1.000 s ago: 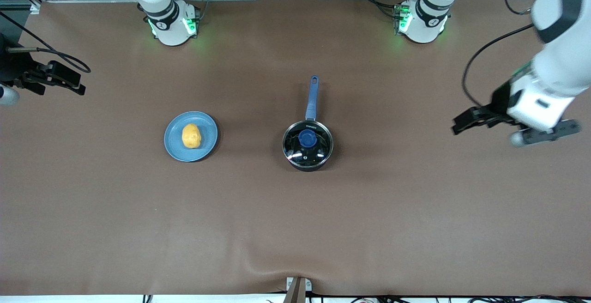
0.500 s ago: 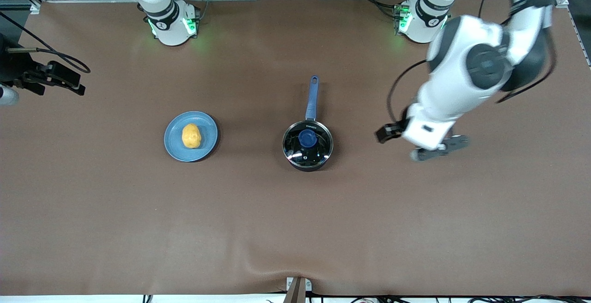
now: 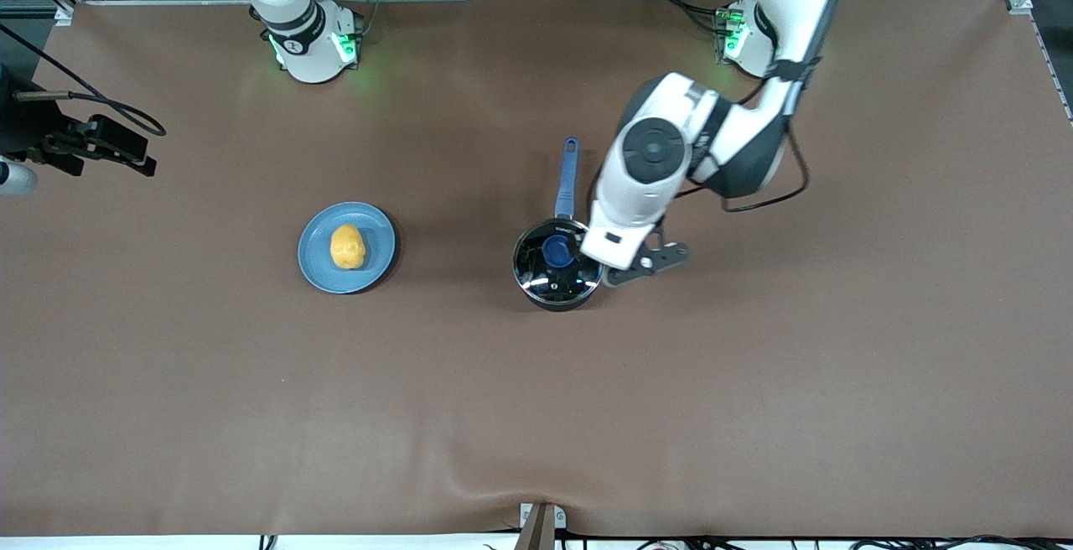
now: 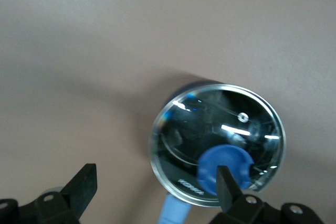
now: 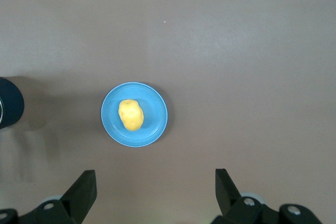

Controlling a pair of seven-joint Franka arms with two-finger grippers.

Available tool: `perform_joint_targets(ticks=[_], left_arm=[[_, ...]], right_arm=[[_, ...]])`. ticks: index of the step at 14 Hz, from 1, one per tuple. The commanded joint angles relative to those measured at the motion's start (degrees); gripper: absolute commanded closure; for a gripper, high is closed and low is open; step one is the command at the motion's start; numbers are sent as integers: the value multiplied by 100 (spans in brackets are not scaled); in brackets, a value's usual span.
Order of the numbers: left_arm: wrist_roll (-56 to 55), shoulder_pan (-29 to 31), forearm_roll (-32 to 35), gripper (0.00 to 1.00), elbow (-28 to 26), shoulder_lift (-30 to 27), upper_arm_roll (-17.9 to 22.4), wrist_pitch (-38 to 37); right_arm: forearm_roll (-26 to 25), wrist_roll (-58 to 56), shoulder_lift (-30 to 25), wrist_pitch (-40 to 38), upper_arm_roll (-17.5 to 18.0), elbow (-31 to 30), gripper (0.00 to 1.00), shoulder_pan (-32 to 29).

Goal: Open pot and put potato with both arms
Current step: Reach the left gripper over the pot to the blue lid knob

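Front view: pot (image 3: 558,265) near the table's (image 3: 536,416) middle, glass lid (image 3: 545,277) seated on the rim, blue knob (image 3: 558,251) at its centre, long blue handle (image 3: 567,177) pointing away from the front camera toward the arm bases. Potato (image 3: 347,246) on a light-blue plate (image 3: 320,269), well apart from the pot, toward the right arm's end of the table, about level with the pot in distance from the front camera. Left arm (image 3: 671,156) reaching in from its base, wrist hanging over the pot's edge on the left arm's side; left gripper (image 3: 597,258) hidden under the wrist housing in this view.

Left wrist view: left gripper (image 4: 157,184) spread wide, holding nothing; one finger (image 4: 227,188) overlapping the knob (image 4: 224,169), the other finger (image 4: 83,184) over bare table beside the pot (image 4: 218,142). Lid closed, glints of light on the glass.

Right wrist view: right gripper (image 5: 155,190) also spread wide and empty, high above the table, looking down on the potato (image 5: 130,114) and plate (image 5: 155,124), with a sliver of the pot (image 5: 10,102) at the frame's edge. Right arm waiting, its gripper (image 3: 144,163) at the table's edge, well apart from the pot.
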Motion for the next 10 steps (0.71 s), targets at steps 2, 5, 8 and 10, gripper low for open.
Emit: perform_joint_targets(ticks=[2, 5, 8, 10], left_arm=[[-438, -215, 132, 0, 596, 366, 85, 73], [-404, -321, 254, 0, 597, 638, 85, 380], [-421, -461, 317, 0, 588, 902, 84, 679], [-439, -470, 308, 0, 597, 938, 84, 689]], right_arm=[[98, -39, 36, 20, 51, 11, 0, -61], [98, -31, 28, 12, 51, 37, 0, -52], [98, -22, 28, 12, 51, 29, 0, -52], [98, -22, 28, 12, 51, 29, 0, -52]])
